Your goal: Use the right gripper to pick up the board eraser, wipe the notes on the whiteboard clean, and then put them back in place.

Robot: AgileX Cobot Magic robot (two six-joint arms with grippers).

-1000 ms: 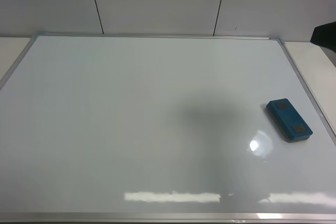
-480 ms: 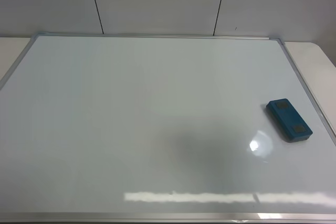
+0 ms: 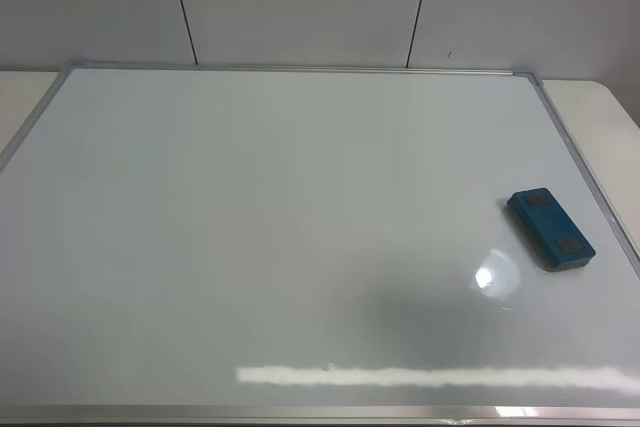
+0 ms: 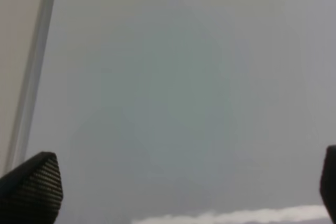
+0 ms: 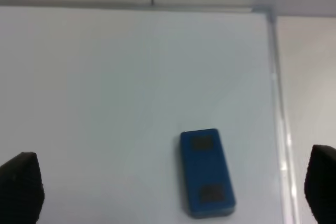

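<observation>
The blue board eraser [image 3: 550, 229] lies flat on the whiteboard [image 3: 280, 227] near its right frame, with two dark pads on its top face. No writing shows on the board. Neither arm shows in the exterior view. In the right wrist view, my right gripper [image 5: 170, 190] is open and empty, held above the board, with the eraser [image 5: 206, 172] lying between and beyond its fingertips [image 5: 21, 188]. In the left wrist view, my left gripper [image 4: 181, 188] is open and empty over bare whiteboard [image 4: 184, 93] near the board's frame [image 4: 34, 72].
The whiteboard's metal frame [image 3: 585, 162] runs along its edges, with pale table [image 3: 610, 117] beyond it at the right and a panelled wall [image 3: 300, 2] behind. Light glare [image 3: 490, 275] lies on the board in front of the eraser.
A dark arm part at the exterior view's right edge has left the picture. The soft shadow on the board has slid toward the front. The eraser has not moved.
</observation>
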